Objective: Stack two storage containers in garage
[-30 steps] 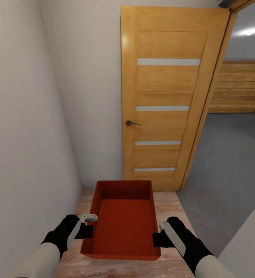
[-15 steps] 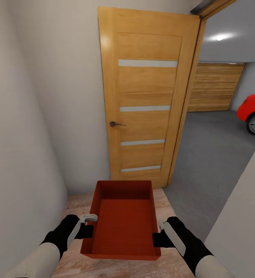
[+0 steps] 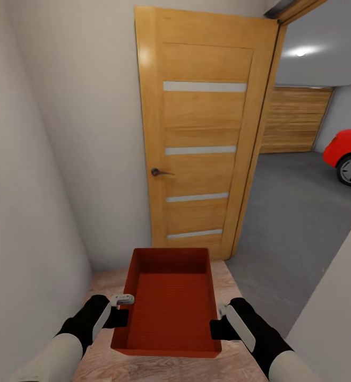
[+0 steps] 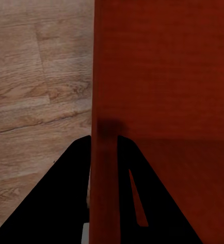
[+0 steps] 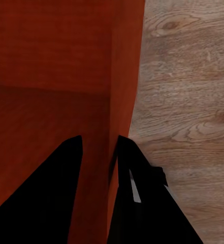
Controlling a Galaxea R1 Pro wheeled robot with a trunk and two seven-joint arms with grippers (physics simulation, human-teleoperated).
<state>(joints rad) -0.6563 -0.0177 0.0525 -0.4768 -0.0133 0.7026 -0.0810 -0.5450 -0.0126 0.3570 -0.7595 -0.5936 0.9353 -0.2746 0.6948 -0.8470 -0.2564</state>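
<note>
I carry one red-orange storage container, open-topped and empty, level in front of me over light wood-plank flooring. My left gripper is shut on its left wall, and the left wrist view shows that wall pinched between the black fingers. On the opposite side my right gripper is shut on the right wall, one finger inside and one outside. Through the doorway ahead right lies the garage, with its dark grey concrete floor.
An open wooden door with a dark handle stands straight ahead, swung against the pale wall. A white wall runs close on my left, another wall corner close on my right. In the garage, a red car is parked at right; a wooden garage door closes the far end.
The view swung to the right between one second and half a second ago, bringing the garage and red car into sight, then barely shifted. Both grippers still hold the container the same way.
</note>
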